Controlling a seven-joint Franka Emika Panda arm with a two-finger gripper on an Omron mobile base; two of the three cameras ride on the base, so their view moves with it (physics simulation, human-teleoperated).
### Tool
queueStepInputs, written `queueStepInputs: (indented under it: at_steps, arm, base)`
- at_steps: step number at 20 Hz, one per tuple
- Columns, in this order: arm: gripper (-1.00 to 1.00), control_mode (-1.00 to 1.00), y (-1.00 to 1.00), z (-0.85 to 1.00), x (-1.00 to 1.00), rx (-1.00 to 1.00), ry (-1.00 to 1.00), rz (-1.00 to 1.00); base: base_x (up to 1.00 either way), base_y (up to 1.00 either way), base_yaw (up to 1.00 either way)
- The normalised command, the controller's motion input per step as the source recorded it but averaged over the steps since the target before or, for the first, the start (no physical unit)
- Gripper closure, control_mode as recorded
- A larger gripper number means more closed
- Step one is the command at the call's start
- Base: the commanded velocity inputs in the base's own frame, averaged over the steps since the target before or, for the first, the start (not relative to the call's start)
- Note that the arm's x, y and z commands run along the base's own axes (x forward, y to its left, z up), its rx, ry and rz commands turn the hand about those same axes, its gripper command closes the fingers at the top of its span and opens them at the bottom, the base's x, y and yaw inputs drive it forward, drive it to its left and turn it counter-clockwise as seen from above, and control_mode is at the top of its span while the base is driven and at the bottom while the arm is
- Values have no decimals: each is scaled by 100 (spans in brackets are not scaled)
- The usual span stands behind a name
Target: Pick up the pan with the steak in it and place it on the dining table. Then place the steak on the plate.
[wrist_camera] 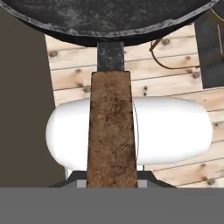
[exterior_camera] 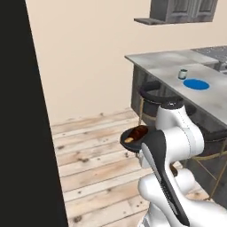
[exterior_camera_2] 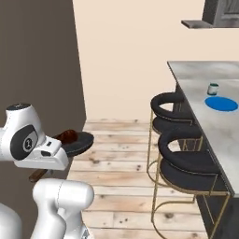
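Handle: brown handle (wrist_camera: 111, 131) of the pan runs straight out from the hand, filling the middle of the hand view; its dark metal neck joins the bowl just ahead.
Gripper: pinching the brown handle near its end, jaws pressed together on it; the fingertips themselves are hidden under the handle in the hand view, and in the left base view the hand is tucked behind the arm's white links.
Pan: black frying pan (exterior_camera: 133, 138) held level in the air out in front of the hand, above the wooden plank floor (exterior_camera: 93, 155); its worn inside and rim (wrist_camera: 109, 22) sit at the far end of the handle.
Steak: reddish-brown steak (exterior_camera: 138, 132) with a yellowish end lies inside the pan, ahead of the hand; in the right base view it shows as a dark red lump (exterior_camera_2: 70, 136) on the pan's near rim.
Dining table: light grey marbled dining table (exterior_camera_2: 219, 126) stands well apart from the hand, off to the arm's right.
Plate: bright blue plate (exterior_camera_2: 221, 103) lies flat on the dining table, far from the pan.
Mug: small teal-banded mug (exterior_camera_2: 213, 88) stands upright just beyond the plate.
Stools: two black cushioned stools (exterior_camera_2: 184, 163) with gold wire legs stand between the pan and the table edge.
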Motion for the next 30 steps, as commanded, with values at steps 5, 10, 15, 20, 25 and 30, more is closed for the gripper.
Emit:
queueStepInputs:
  at_steps: [5, 10, 15, 20, 25, 30]
  arm:
    - [100, 100, 0, 0, 0, 0, 0, 0]
    - [100, 100, 0, 0, 0, 0, 0, 0]
    - [100, 100, 0, 0, 0, 0, 0, 0]
    - [100, 100, 0, 0, 0, 0, 0, 0]
    - [100, 100, 0, 0, 0, 0, 0, 0]
    - [100, 100, 0, 0, 0, 0, 0, 0]
  base:
    - [100, 50, -15]
    - [100, 50, -15]
    - [96, 41, -19]
    - [61, 21, -32]
    - [10, 2, -46]
    - [5, 1, -47]
